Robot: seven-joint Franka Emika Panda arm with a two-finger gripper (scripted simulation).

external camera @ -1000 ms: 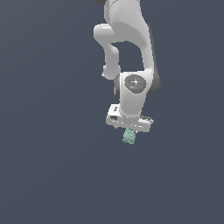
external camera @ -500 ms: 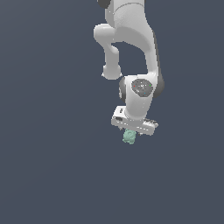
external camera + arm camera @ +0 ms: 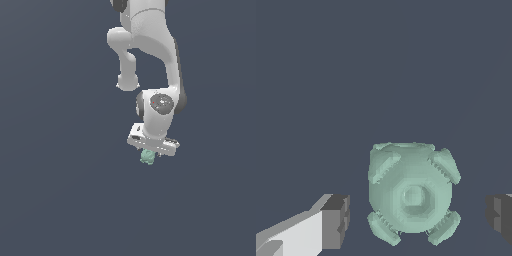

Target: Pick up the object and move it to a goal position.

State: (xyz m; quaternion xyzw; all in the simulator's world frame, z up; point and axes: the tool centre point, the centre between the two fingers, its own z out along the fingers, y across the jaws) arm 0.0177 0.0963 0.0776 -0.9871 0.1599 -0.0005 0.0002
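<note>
Flat, even simulator light on a dark slate backdrop. No cast shadows or glare. Both views sharp, edges slightly blocky

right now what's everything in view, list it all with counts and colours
blob: one, pale mint green, lumpy with stubby knobs, directly under the gripper and between its fingers with a gap on each side in the wrist view
ground: one, plain dark grey-blue, fills the rest of both views
arm: one, white with dark joints, comes down from the top of the exterior view
gripper: one, white body with dark grey fingers, open around the blob
</note>
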